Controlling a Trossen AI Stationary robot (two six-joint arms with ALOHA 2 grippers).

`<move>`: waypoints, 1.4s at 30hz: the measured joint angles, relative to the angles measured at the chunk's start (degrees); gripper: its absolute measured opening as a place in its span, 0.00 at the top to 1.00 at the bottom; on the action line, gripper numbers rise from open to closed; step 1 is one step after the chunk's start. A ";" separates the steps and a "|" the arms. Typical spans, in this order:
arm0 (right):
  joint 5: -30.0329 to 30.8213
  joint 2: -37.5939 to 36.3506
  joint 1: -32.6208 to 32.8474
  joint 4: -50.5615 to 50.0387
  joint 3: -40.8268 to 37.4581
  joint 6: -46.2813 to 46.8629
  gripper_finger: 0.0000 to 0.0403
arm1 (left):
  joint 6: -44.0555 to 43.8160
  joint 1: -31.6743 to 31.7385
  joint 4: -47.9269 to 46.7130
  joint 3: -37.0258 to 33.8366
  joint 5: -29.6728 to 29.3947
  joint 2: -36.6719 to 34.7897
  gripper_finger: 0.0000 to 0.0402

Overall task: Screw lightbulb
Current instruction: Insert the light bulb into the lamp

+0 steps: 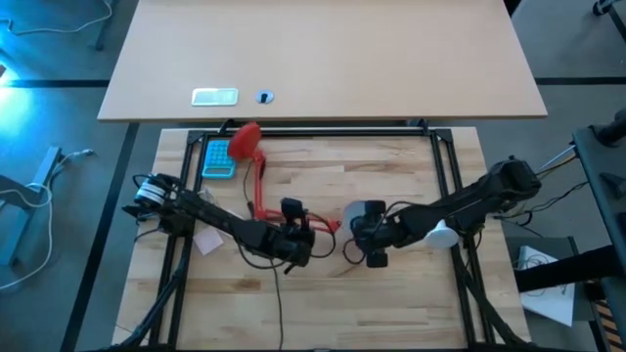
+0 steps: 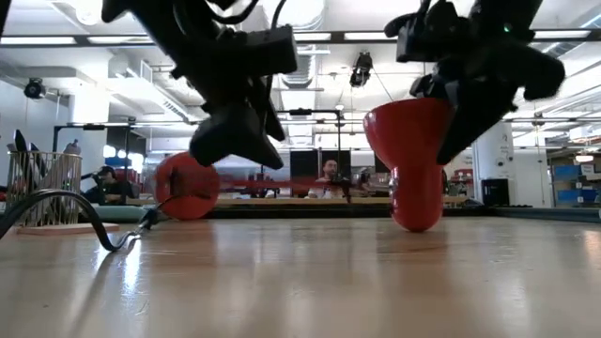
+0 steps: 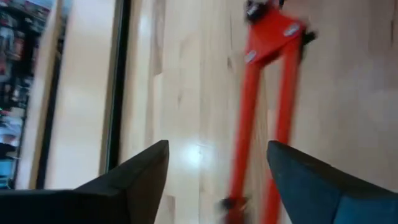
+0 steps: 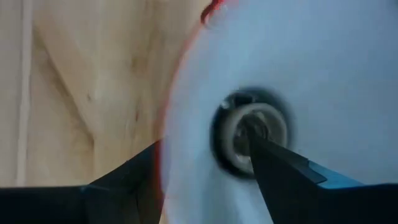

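A red desk lamp lies on the table. Its round base (image 1: pixel 245 137) is at the far side and its red arm runs toward the near side, then bends right to the shade. The red shade (image 2: pixel 413 160) rests on its narrow end, its white inside and socket (image 4: pixel 252 127) facing my right gripper. The small white lightbulb (image 1: pixel 440 235) lies on the table beside my right arm, touched by no gripper. My right gripper (image 1: pixel 367 240) is open at the shade, one finger over the white inside and one outside the rim. My left gripper (image 1: pixel 293 242) is open and empty, just left of the shade above the table. My right gripper stands astride the shade's rim (image 4: pixel 177 93), with one finger (image 4: pixel 280 165) inside near the socket and the other (image 4: pixel 134 177) outside. The gap between the fingers is wide. I cannot tell whether either finger touches the shade.
A blue flat device (image 1: pixel 220 156) lies near the lamp base and a white slip (image 1: pixel 207 242) lies by my left arm. A black cable (image 2: pixel 56 211) loops on the table's left. A second table (image 1: pixel 323 59) stands behind. People sit in the room beyond (image 2: pixel 329 174).
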 joint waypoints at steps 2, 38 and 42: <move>-0.28 1.09 1.01 -0.20 0.69 -0.77 0.48 | -1.00 0.00 -2.06 0.00 1.85 -0.29 0.32; -8.94 -8.35 -17.05 -7.17 3.03 -4.99 0.39 | -11.03 0.17 17.48 -0.30 7.32 11.81 0.28; -8.96 -7.58 -17.04 -7.00 3.15 -4.37 0.37 | -8.65 0.06 16.28 -0.32 8.18 11.02 0.28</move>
